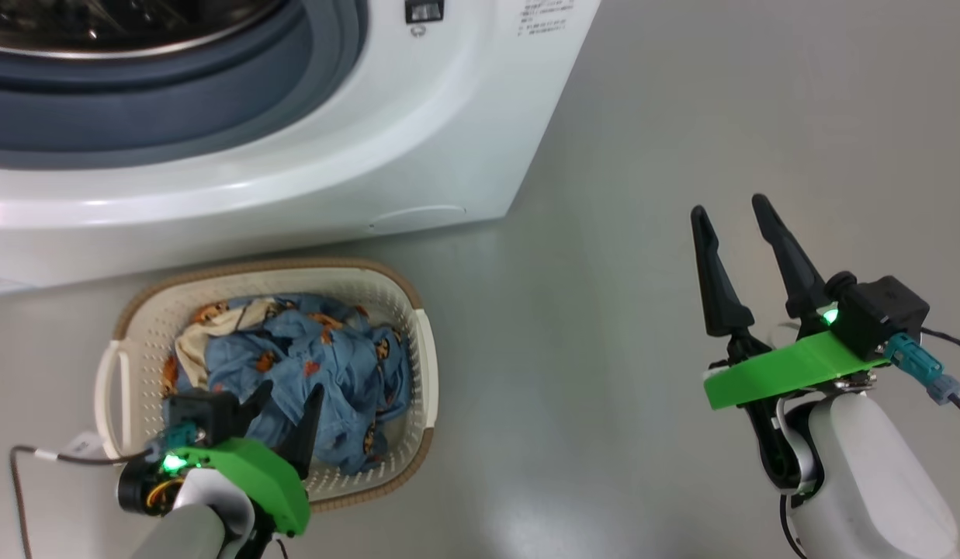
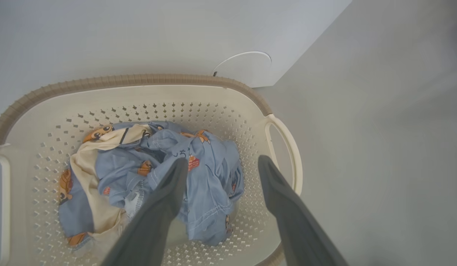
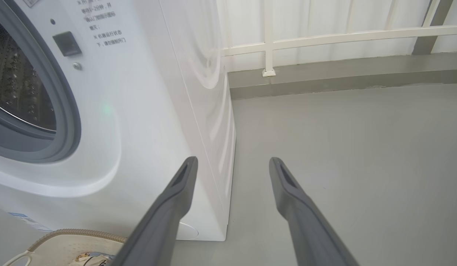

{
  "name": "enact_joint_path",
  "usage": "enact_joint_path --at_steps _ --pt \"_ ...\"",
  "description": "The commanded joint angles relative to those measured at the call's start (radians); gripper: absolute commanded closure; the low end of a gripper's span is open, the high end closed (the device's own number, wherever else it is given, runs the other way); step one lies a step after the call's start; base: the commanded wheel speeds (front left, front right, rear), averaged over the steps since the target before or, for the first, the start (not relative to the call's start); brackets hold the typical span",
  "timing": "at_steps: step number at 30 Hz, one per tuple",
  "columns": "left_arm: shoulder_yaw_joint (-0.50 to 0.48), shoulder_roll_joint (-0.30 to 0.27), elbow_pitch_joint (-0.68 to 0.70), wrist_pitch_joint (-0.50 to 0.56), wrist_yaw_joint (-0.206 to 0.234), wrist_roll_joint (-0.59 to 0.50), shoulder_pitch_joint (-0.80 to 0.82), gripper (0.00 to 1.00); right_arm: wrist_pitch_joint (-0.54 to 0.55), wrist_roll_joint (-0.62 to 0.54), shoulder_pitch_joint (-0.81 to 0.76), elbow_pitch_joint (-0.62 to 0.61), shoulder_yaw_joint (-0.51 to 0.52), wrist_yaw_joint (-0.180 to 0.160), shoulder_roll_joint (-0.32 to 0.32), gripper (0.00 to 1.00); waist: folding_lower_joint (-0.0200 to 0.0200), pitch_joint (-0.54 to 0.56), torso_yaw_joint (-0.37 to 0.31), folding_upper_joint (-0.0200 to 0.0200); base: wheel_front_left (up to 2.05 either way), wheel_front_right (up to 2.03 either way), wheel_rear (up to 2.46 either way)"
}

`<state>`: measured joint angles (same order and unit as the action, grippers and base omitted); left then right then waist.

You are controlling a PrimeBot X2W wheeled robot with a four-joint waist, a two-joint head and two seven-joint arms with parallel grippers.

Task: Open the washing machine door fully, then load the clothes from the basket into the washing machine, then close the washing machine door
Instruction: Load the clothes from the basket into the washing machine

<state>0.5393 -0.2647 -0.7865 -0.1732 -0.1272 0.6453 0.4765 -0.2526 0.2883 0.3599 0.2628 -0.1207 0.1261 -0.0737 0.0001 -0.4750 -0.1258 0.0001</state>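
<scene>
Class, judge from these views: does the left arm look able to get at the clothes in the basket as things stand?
Probably yes. The left tool hangs open over the basket, the clothes lie uncovered under its fingers, and nothing stands between.

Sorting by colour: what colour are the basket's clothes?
The clothes are light blue with orange prints, some cream; best in left wrist view.
</scene>
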Motion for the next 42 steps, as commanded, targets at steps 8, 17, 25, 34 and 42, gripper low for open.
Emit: enact_joint_path --at_steps 8,17,25,34,42 --pt "0.085 -0.039 -0.064 0.019 -0.003 0.117 0.100 0.00 -0.009 -0.032 0.052 -0.040 -0.016 0.005 0.012 0.00 -0.0001 -0.141 -0.025 -0.0001 0.00 0.00 0.00" --pt "0.190 -0.068 -0.150 0.058 -0.003 0.216 0.184 0.00 -0.009 -0.040 0.097 -0.055 -0.028 0.005 0.020 0.00 -0.0001 -0.234 -0.048 -0.0001 0.00 0.00 0.00" --pt "0.267 -0.086 -0.225 0.072 -0.003 0.271 0.253 0.00 -0.009 -0.038 0.123 -0.069 -0.038 0.005 0.023 0.00 -0.0001 -0.295 -0.082 -0.0001 0.00 0.00 0.00" --pt "0.302 -0.099 -0.335 0.068 -0.003 0.301 0.338 0.00 -0.009 -0.015 0.126 -0.101 -0.047 0.005 0.023 0.00 -0.0001 -0.360 -0.119 -0.0001 0.00 0.00 0.00" --pt "0.343 -0.138 -0.360 0.104 -0.003 0.335 0.404 0.00 -0.009 0.013 0.133 -0.124 -0.055 0.005 0.023 0.00 -0.0001 -0.421 -0.150 -0.0001 0.00 0.00 0.00"
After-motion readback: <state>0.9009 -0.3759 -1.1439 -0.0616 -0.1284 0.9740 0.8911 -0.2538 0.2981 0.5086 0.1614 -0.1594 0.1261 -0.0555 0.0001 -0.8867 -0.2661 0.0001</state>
